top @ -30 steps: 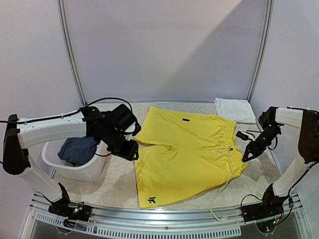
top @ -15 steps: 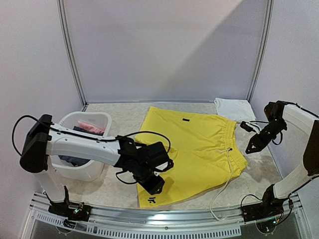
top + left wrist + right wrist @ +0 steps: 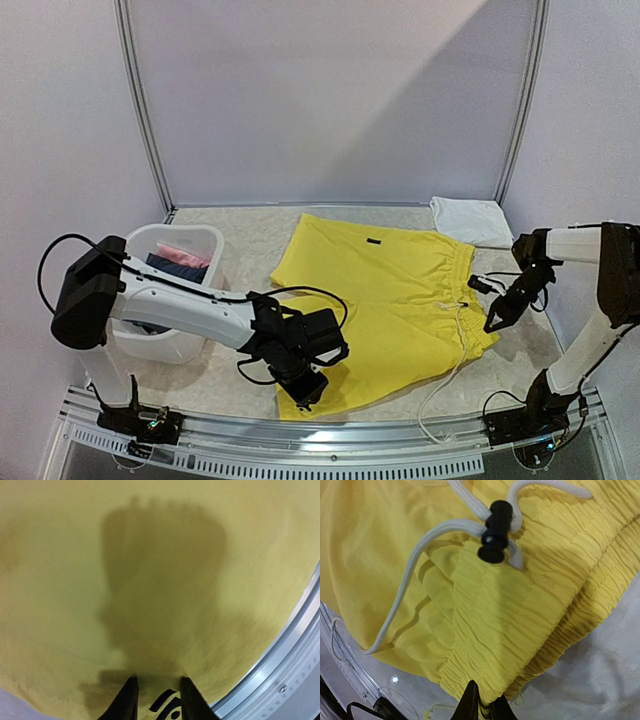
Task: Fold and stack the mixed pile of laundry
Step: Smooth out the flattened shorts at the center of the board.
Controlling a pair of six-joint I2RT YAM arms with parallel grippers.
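The bright yellow shorts [image 3: 390, 290] lie spread flat on the table, a white drawstring [image 3: 440, 395] trailing toward the near edge. My left gripper [image 3: 305, 385] rests on their near hem; in the left wrist view its fingers [image 3: 127, 700] stand apart on the cloth, with a black logo [image 3: 167, 705] between them, so the left gripper [image 3: 157, 680] is open. My right gripper [image 3: 492, 320] pinches the waistband's right corner; in the right wrist view the right gripper [image 3: 486, 692] is shut on ruched yellow fabric below the black cord toggle [image 3: 495, 532]. A folded white piece [image 3: 470, 218] lies at the back right.
A white plastic basket [image 3: 180, 345] stands at the left, holding a pink piece [image 3: 185, 257] and a dark navy piece [image 3: 162, 266]. The metal rail [image 3: 330, 445] runs along the near edge, close to the left gripper. Walls enclose the back and sides.
My left arm swung from the basket side down to the shorts' near hem and its jaws narrowed. My right gripper dropped onto the waistband corner and closed on it.
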